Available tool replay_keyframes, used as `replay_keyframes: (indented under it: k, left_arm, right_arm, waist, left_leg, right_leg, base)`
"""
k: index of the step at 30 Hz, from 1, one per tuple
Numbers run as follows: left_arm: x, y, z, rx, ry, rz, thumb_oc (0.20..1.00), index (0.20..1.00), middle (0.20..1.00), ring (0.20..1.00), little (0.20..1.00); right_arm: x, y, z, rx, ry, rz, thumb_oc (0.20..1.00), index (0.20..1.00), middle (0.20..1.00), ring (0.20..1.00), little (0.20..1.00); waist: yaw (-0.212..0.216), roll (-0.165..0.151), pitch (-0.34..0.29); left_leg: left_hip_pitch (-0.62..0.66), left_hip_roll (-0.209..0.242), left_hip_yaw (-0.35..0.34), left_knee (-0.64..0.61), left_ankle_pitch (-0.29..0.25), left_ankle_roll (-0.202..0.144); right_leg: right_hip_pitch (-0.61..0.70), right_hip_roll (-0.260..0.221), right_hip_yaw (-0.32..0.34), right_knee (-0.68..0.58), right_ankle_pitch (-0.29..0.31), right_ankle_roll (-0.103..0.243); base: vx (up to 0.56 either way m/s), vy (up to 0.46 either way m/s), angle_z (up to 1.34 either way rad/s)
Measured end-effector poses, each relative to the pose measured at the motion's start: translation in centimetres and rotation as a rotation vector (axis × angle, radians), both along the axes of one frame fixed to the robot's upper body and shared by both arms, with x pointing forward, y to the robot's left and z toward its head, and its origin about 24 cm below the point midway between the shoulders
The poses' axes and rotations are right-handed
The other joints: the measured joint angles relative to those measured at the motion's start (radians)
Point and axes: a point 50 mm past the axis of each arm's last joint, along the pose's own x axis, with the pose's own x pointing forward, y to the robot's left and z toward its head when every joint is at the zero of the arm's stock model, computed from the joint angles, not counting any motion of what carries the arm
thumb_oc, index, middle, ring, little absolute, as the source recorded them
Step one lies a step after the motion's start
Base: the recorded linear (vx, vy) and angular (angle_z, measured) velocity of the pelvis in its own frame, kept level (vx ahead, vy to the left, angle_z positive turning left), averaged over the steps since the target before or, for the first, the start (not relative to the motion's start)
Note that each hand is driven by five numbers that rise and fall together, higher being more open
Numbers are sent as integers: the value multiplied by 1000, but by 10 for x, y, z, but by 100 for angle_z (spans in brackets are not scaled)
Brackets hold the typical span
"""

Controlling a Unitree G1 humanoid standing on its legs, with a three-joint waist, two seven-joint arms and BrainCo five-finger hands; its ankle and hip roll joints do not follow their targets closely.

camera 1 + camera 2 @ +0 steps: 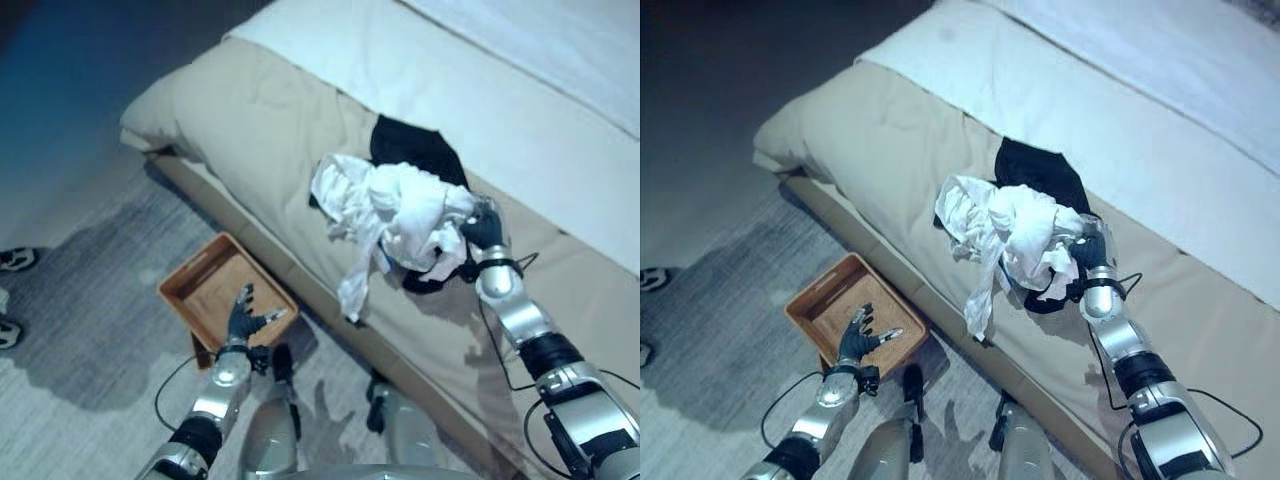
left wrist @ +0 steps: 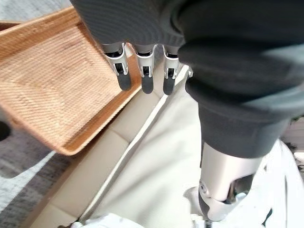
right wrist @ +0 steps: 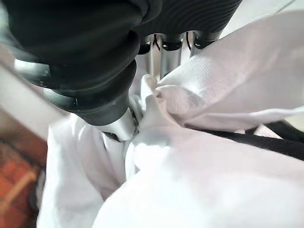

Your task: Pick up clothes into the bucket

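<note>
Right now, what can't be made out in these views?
- Right hand: fingertips buried in the white cloth, right wrist view.
- Black garment: mostly under the white cloth, both eye views.
- Basket: near corner behind the left hand; cut off by the left wrist view's edge.

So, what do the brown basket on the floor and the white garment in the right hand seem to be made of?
The basket looks like woven natural fibre, perhaps rattan or seagrass: fine plaited rows show across its base, with a matte orange-brown finish. The white garment looks like soft, thin woven or knitted fabric, probably cotton: it bunches into loose folds where the right hand grips it, with a matte surface.
</note>
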Motion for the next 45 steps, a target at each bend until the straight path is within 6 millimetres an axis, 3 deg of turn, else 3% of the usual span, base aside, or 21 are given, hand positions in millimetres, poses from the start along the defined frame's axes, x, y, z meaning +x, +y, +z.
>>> replay_keyframes:
  k: [5, 12, 16, 22, 26, 27, 32, 35, 39, 45]
  left_arm:
    - [-8, 7, -3, -7, 21, 11, 1000, 1000, 1000, 1000, 1000]
    - [-11, 8, 2, 18, 7, -36, 1000, 1000, 1000, 1000, 1000]
    - [-9, 6, 5, 63, -2, -77, 1000, 1000, 1000, 1000, 1000]
    - [2, 5, 14, 106, -33, -113, 1000, 1000, 1000, 1000, 1000]
    - [14, -1, 35, 153, -121, -185, 1000, 1000, 1000, 1000, 1000]
    - [17, -4, 48, 174, -175, -236, 1000, 1000, 1000, 1000, 1000]
    - [31, -20, 73, 182, -274, -354, 1000, 1000, 1000, 1000, 1000]
    - [45, -38, 99, 131, -378, -420, 1000, 1000, 1000, 1000, 1000]
    - [58, -67, 125, 72, -480, -516, 1000, 1000, 1000, 1000, 1000]
    - [60, -77, 128, 67, -492, -552, 1000, 1000, 1000, 1000, 1000]
  right_arm:
    - [-6, -14, 6, 26, -11, -2, 200, 200, 200, 200, 200]
    - [-8, -24, 32, 4, -66, 48, 200, 200, 200, 200, 200]
    - [-8, -21, 53, 19, -123, 124, 200, 200, 200, 200, 200]
    - [-7, -17, 102, 46, -264, 219, 200, 200, 200, 200, 200]
    - [-9, -22, 127, 32, -299, 265, 200, 200, 200, 200, 200]
    - [-9, -23, 135, 17, -297, 285, 200, 200, 200, 200, 200]
    - [1, -5, 145, 51, -291, 385, 200, 200, 200, 200, 200]
    - [7, 15, 152, -5, -268, 470, 200, 200, 200, 200, 200]
    - [11, 24, 148, -33, -227, 508, 200, 200, 200, 200, 200]
    - [22, 28, 142, -96, -152, 499, 200, 200, 200, 200, 200]
  waist:
    - [-3, -2, -52]
    - [-3, -8, -84]
    - [-25, -16, -106]
    - [-29, -22, -138]
    - [-31, -32, -151]
    - [-29, -37, -156]
    - [-32, -45, -170]
    - [-53, -49, -174]
    - [-56, -56, -187]
    - [-76, -56, -192]
  left_leg:
    - [54, 1, 5, -22, -9, -12]
    - [104, 15, 30, -22, -28, -26]
    - [121, 22, 32, -22, -28, -26]
    - [147, 23, 57, -22, -34, -23]
    - [155, 27, 61, -23, -36, -25]
    - [156, 26, 62, -23, -36, -25]
    - [171, 32, 83, -22, -36, -25]
    - [173, 33, 84, -23, -36, -25]
    - [175, 33, 85, -22, -36, -25]
    - [180, 30, 85, -22, -36, -25]
  right_leg:
    - [70, 13, -1, -65, 19, 8]
    - [124, 32, 13, -101, 29, 9]
    - [138, 39, 15, -102, 29, 9]
    - [149, 41, 42, -102, 29, 9]
    - [156, 46, 44, -102, 29, 9]
    - [156, 48, 45, -102, 29, 9]
    - [157, 52, 65, -102, 32, 6]
    - [159, 53, 66, -102, 33, 6]
    - [160, 54, 68, -102, 33, 6]
    - [164, 55, 69, -101, 33, 5]
  base:
    - [85, -4, -4]
    - [65, -7, -9]
    - [40, -6, -3]
    - [26, -3, -12]
    - [0, -1, -1]
    - [0, 0, 0]
    - [11, -9, -11]
    - [2, -1, -2]
    - [0, 0, 0]
    - [0, 0, 0]
